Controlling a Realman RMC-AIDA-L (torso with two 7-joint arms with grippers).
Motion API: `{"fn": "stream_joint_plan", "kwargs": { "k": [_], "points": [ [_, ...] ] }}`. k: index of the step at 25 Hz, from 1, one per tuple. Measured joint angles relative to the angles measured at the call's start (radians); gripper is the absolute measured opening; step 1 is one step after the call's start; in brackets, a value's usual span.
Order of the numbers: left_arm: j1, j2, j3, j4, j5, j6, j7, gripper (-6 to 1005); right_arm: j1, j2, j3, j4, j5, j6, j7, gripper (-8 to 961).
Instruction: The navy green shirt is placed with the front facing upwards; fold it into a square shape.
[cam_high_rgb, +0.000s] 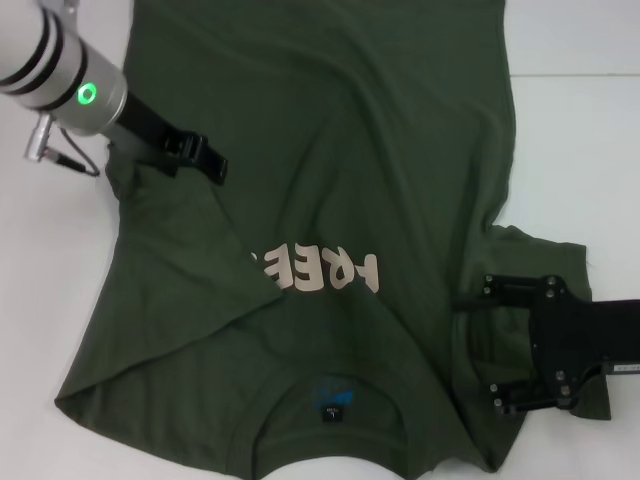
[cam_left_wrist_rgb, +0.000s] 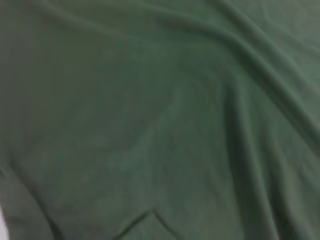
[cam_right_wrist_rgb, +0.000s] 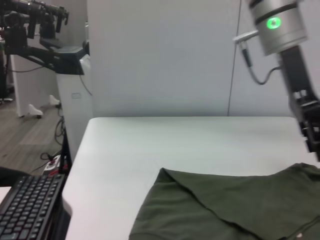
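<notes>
Left claw (cam_high_rgb: 205, 160) moves over a folded-over flap of the dark olive-green cotton shirt (cam_high_rgb: 350, 120); whether it grips, I cannot tell. Right claw (cam_high_rgb: 490, 340), spread open over the right sleeve on the white desk (cam_high_rgb: 580, 120), could bunch cloth, skewing the square.

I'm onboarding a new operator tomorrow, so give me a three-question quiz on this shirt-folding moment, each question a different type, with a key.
1. True or false: the left side of the navy green shirt is already folded over, hiding part of the lettering.
2. Multiple choice: where is the right gripper? A) parked off the table B) at the shirt's right sleeve C) on the neck label
3. Fill in: the left gripper is over the shirt's ____ edge, far from the collar.

Key
1. True; a diagonal fold covers the end of the word.
2. B
3. left
</notes>
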Motion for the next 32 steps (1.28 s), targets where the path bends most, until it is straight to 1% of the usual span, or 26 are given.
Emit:
{"fn": "stream_joint_plan", "kwargs": {
  "k": [2,4,7,10,13,16,18,21,25,29,32],
  "points": [
    [0.046,-0.018,-0.022,0.06,-0.055,0.032,0.079,641,-0.001,-0.001,0.019,-0.002,0.0,-0.004,0.003,806],
    [0.104,-0.033,-0.045,0.109,-0.143,0.063,0.165,649,-0.005,-0.001,0.038,-0.006,-0.001,-0.008,0.004,806],
    [0.182,-0.04,-0.077,0.139,-0.298,0.112,0.276,655,-0.012,-0.002,0.065,-0.01,0.001,-0.011,0.012,805],
    [0.247,-0.031,-0.125,0.132,-0.468,0.177,0.374,653,-0.014,-0.003,0.087,-0.02,0.0,-0.014,0.04,804],
    [0.299,-0.016,-0.207,0.089,-0.63,0.272,0.496,650,-0.021,-0.006,0.096,-0.024,-0.002,-0.021,0.054,803],
    [0.345,0.002,-0.281,0.001,-0.748,0.339,0.619,647,-0.027,-0.007,0.097,-0.024,-0.002,-0.022,0.056,802],
    [0.374,0.011,-0.317,-0.062,-0.803,0.371,0.709,646,-0.031,-0.008,0.098,-0.024,-0.002,-0.023,0.06,802],
    [0.417,0.012,-0.333,-0.104,-0.825,0.411,0.85,645,-0.037,-0.009,0.099,-0.028,-0.002,-0.03,0.077,801],
    [0.46,0.009,-0.333,-0.154,-0.804,0.461,1.07,651,-0.048,-0.01,0.103,-0.054,-0.004,-0.045,0.119,800],
    [0.473,0.008,-0.334,-0.213,-0.725,0.482,1.223,646,-0.071,-0.005,0.107,-0.11,-0.004,-0.05,0.157,799],
    [0.476,0.009,-0.334,-0.246,-0.695,0.499,1.292,647,-0.087,-0.002,0.108,-0.16,-0.005,-0.062,0.193,798]
  ]
}}
